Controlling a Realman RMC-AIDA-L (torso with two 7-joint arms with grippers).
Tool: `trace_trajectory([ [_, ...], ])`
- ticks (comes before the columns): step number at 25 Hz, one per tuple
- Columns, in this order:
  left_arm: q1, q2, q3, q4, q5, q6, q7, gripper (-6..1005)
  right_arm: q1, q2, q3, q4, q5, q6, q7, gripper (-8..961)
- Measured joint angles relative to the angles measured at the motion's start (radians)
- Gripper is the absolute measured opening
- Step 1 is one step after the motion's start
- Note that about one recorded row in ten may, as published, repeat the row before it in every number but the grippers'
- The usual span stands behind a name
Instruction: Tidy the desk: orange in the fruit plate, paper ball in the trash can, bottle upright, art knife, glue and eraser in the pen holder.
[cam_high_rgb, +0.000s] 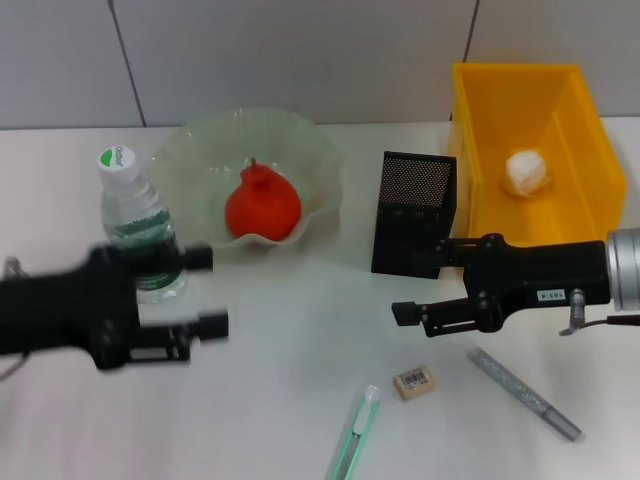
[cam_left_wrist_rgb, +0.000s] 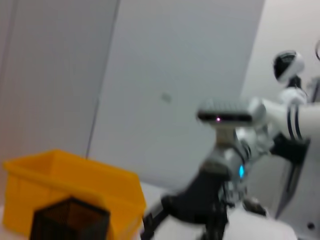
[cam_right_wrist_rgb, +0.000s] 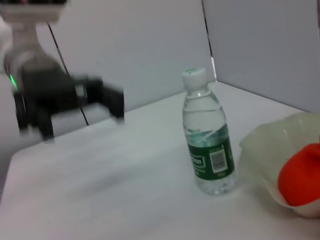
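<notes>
Eraser (cam_high_rgb: 414, 381), lying flat on the desk between the art knife (cam_high_rgb: 355, 435) and the glue (cam_high_rgb: 524, 393), looks next: the empty, open-jawed right gripper (cam_high_rgb: 432, 282) should drop straight over it, while the left gripper (cam_high_rgb: 208, 290), also open and empty, moves near the upright bottle (cam_high_rgb: 137, 222).

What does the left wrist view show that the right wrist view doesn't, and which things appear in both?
Only the left wrist view shows the trash can, the pen holder in front of it, and the right gripper. Only the right wrist view shows the upright bottle, the fruit plate holding the orange, and the open left gripper. Both share the white desk and grey wall.
</notes>
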Motion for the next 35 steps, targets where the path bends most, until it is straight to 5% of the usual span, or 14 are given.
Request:
trace_trajectory([
  [9,-0.012,-0.012,0.002,-0.131,0.198,-0.093,0.184,813,0.031,-0.001,-0.025,-0.022,-0.011,-0.007,0.076,814],
  [20,0.0,-0.05,-0.008,-0.183,0.201,-0.121,0.257,812,0.074,-0.007,-0.306,-0.217,-0.125,-0.02,0.275,813],
  [35,0.048,-0.059,-0.004,-0.194,0.199,-0.155,0.35,813,0.229,0.002,-0.619,-0.255,-0.345,-0.001,0.309,813],
])
